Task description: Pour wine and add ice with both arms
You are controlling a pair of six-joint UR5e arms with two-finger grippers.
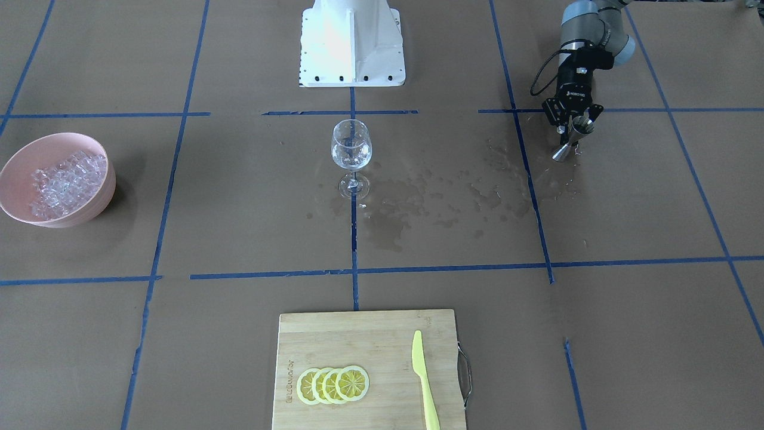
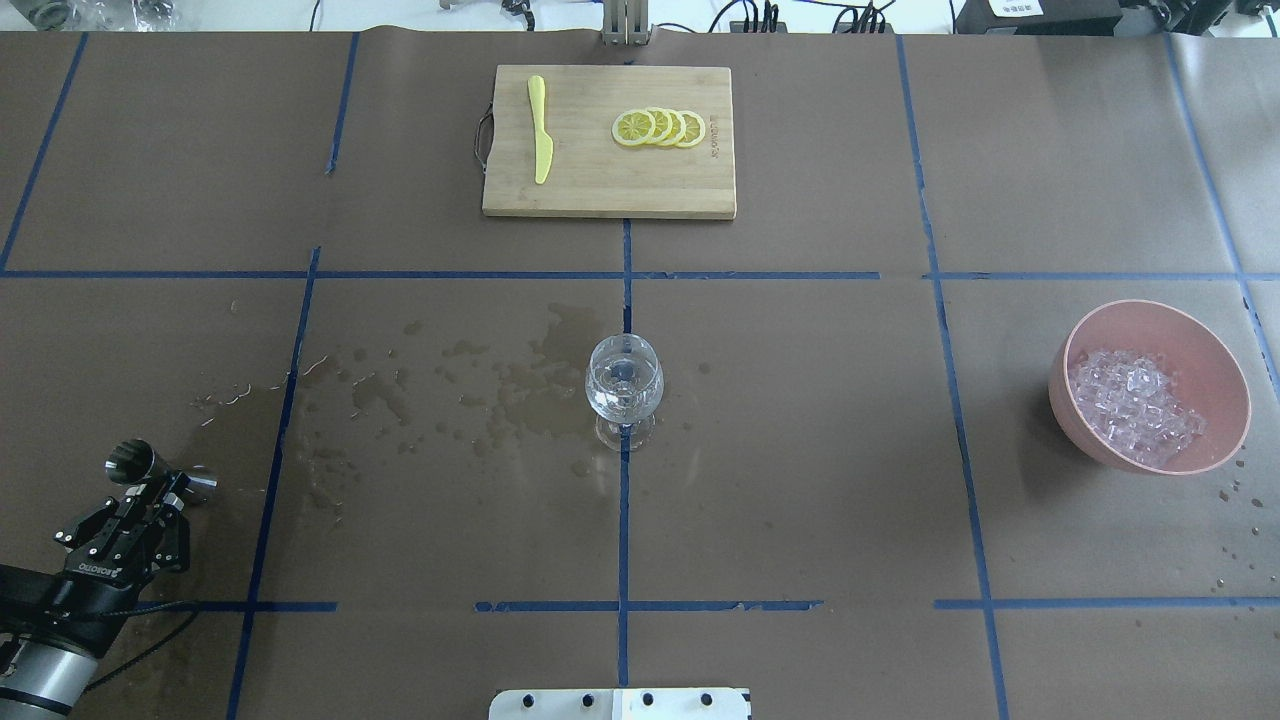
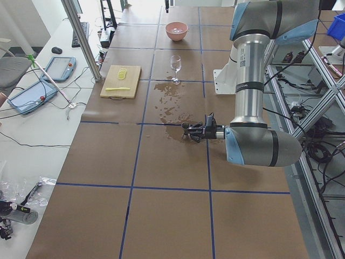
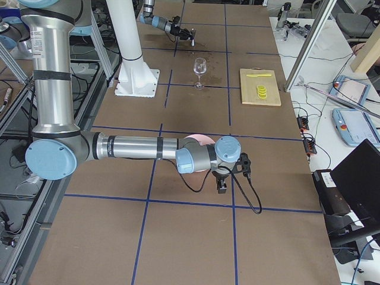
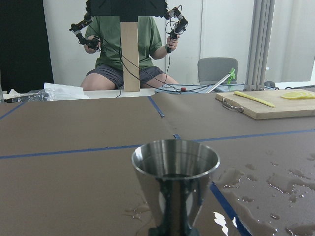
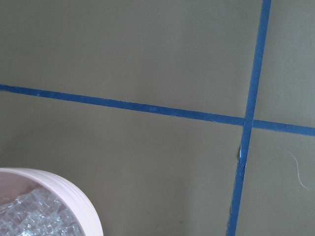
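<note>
Ice [image 2: 1135,405] sits heaped in the pink bowl [image 2: 1205,358], well to the robot's right of the wine glass [image 2: 623,385]. We find the right arm [image 4: 136,147] nearer, close beside that bowl; its jaws are wide open. The left arm's [image 1: 588,30] jaws clamp a steel jigger [image 1: 564,152], well left of the glass.

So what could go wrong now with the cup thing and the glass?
1. The left gripper holds the metal jigger far from the wine glass; wet stains between them suggest carrying it over could slosh liquid.
2. The glass stands on a thin stem, so a bump from the jigger might tip it.
3. The ice in the pink bowl is small loose cubes; some could miss the glass's mouth.
</note>
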